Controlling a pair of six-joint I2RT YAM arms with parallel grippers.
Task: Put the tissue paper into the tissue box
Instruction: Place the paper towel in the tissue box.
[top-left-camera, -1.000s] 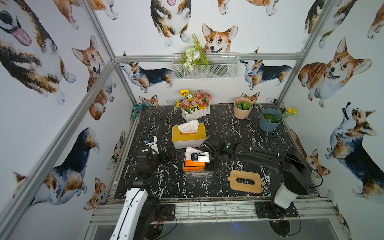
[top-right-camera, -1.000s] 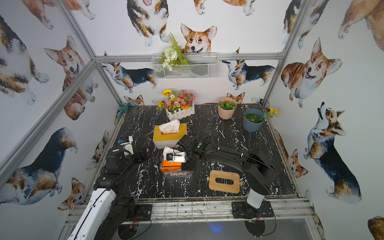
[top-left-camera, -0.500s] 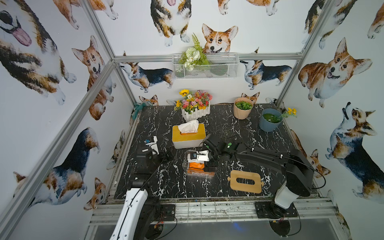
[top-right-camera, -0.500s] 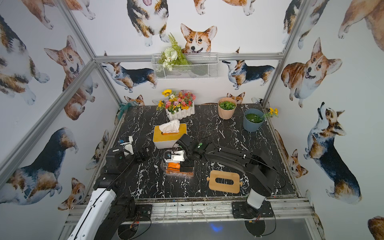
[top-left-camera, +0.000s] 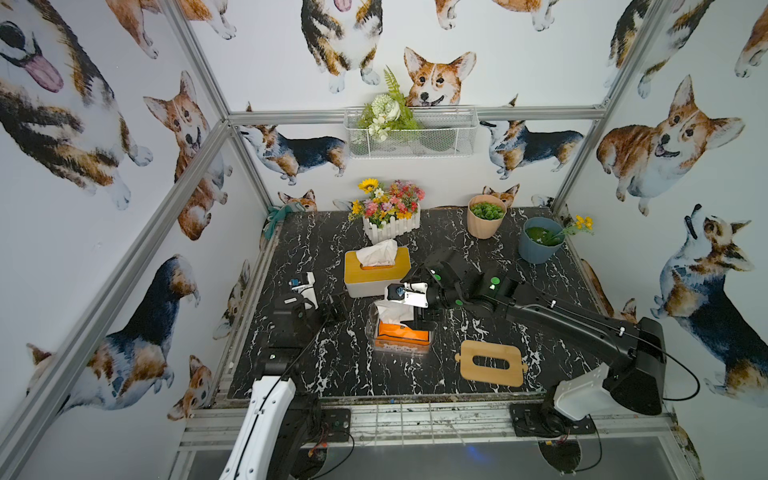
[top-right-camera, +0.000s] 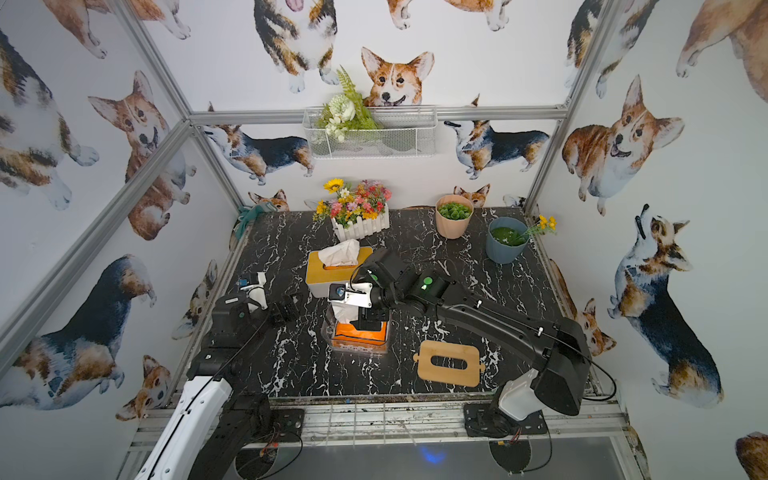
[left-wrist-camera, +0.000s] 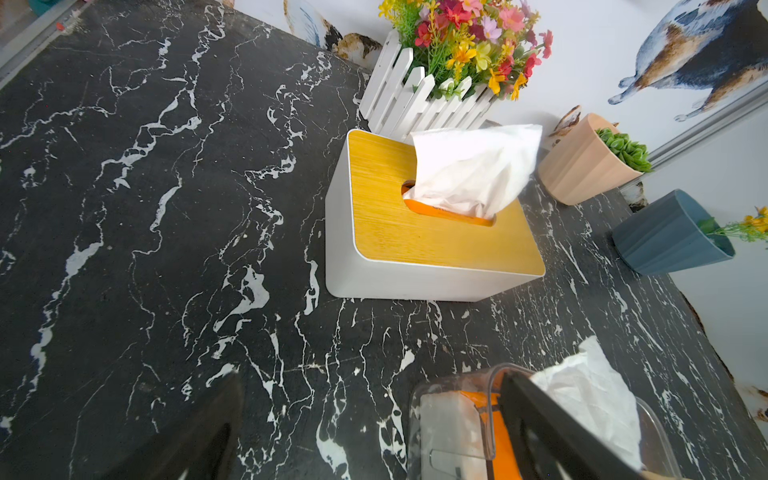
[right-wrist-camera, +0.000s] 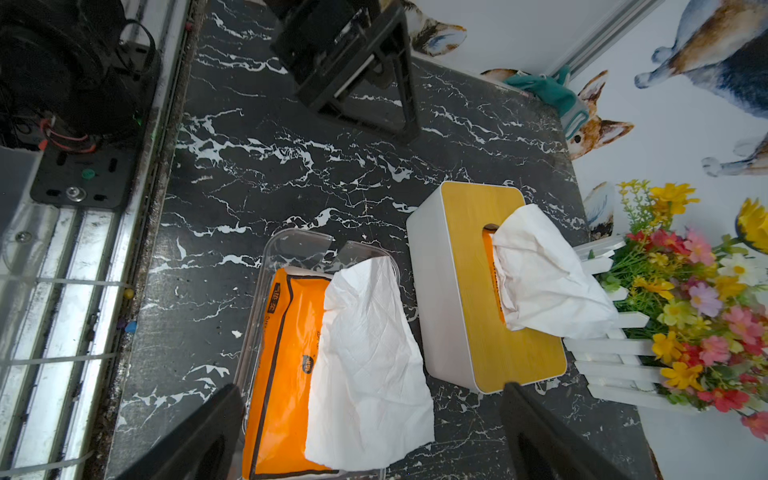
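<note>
Down in the clear box (right-wrist-camera: 299, 239) sits the tissue pack (right-wrist-camera: 278, 353), just released by the wide-spread right gripper (right-wrist-camera: 370, 388), so the job looks done.

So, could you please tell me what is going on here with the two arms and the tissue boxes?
The right claw hangs open over the clear tissue box. The orange tissue pack lies inside it, with a white tissue sticking out. That box's bamboo lid lies apart on the table, not yet fitted. The left claw is open beside the clear box, holding nothing. A second, white tissue box stands behind with its lid on.
</note>
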